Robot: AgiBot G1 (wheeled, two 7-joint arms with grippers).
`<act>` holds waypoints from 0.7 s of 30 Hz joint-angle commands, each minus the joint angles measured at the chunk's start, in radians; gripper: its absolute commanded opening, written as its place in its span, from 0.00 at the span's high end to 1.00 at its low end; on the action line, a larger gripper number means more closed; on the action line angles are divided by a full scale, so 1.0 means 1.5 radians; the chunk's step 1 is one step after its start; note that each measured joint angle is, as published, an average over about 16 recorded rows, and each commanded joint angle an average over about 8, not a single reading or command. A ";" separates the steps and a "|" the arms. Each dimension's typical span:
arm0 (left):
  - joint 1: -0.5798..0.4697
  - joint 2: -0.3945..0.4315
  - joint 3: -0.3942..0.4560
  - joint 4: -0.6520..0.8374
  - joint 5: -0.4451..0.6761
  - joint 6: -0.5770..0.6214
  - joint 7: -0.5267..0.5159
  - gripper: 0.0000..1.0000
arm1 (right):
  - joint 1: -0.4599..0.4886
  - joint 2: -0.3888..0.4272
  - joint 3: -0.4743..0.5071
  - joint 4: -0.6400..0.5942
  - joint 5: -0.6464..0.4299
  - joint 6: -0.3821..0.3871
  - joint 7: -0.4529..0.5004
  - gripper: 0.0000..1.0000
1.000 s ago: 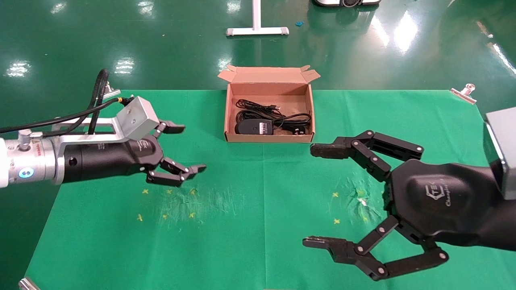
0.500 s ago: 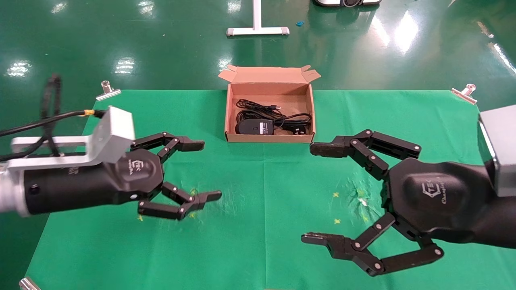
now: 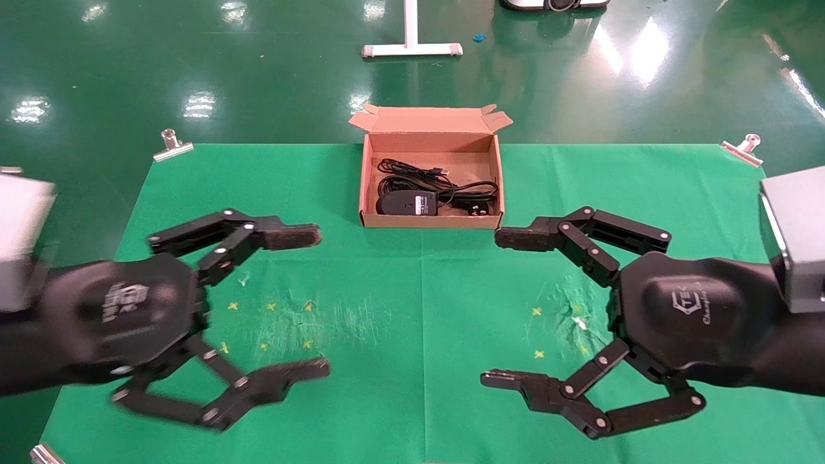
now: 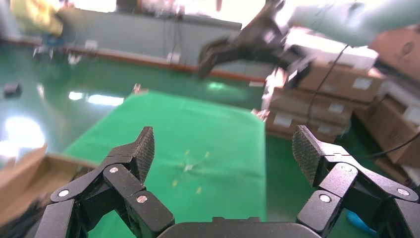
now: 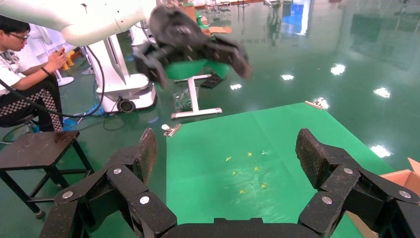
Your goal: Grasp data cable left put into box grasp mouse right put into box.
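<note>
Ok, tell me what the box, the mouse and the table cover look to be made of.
Box: brown corrugated cardboard, matte, judging by its folded flaps and raw edges.
Mouse: probably black plastic, smooth with a slight sheen, with a pale label patch.
Table cover: likely green cloth, matte, with fold creases and scuffed pale marks; metal clips hold its corners.

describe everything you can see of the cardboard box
The box is shallow, rectangular, brown corrugated cardboard, open on top, with small flaps standing along its far long edge. It sits flat at the far middle of the green cloth. Inside lie the black mouse and the looped cable. Neither gripper touches it.
</note>
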 commanded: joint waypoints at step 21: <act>0.010 -0.003 -0.013 0.000 -0.019 0.013 0.009 0.00 | 0.000 0.000 0.000 0.000 0.000 0.000 0.000 0.00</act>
